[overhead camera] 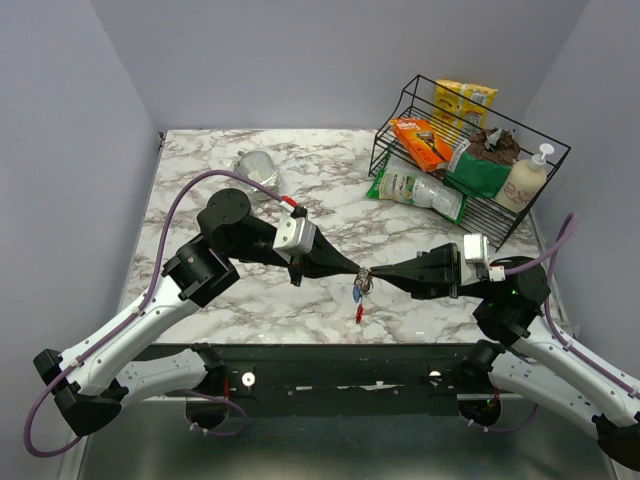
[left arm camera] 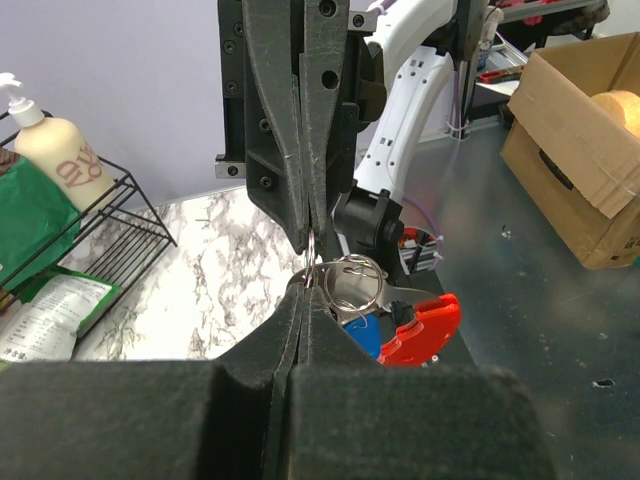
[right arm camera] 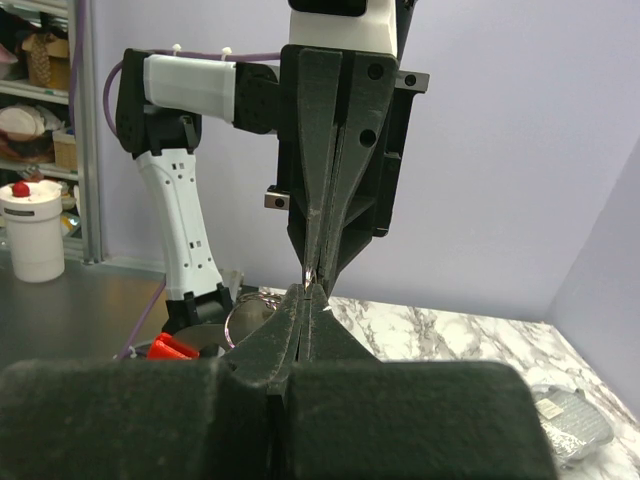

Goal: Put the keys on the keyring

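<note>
Here you have the left gripper [overhead camera: 352, 269] and right gripper [overhead camera: 373, 272] meeting tip to tip above the table [overhead camera: 200, 170], both pinched tight on the keyring [overhead camera: 360, 290], apparently to brace its loop; the red tag [overhead camera: 358, 316] dangles. The 2 keys aren't discernible.

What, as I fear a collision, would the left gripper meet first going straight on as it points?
Most likely the right gripper, tip to tip with the left gripper; the keyring hangs right where they meet.
</note>
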`<move>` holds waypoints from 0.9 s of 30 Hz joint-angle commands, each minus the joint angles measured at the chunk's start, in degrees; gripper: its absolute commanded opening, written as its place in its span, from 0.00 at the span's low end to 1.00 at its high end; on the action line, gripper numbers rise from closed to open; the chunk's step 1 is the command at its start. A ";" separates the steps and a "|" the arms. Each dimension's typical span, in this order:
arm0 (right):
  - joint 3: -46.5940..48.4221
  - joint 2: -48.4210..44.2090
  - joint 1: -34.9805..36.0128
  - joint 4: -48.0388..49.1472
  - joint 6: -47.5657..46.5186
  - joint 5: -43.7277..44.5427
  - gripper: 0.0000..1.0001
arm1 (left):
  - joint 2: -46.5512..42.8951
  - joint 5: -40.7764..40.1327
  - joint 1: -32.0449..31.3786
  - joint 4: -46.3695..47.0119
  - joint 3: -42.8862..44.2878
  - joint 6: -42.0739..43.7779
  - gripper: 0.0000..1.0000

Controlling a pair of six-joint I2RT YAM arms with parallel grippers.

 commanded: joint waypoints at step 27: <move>1.85 -0.31 0.01 1.28 -0.21 -2.62 0.00 | 2.95 -3.24 -0.31 -5.42 1.76 4.68 0.00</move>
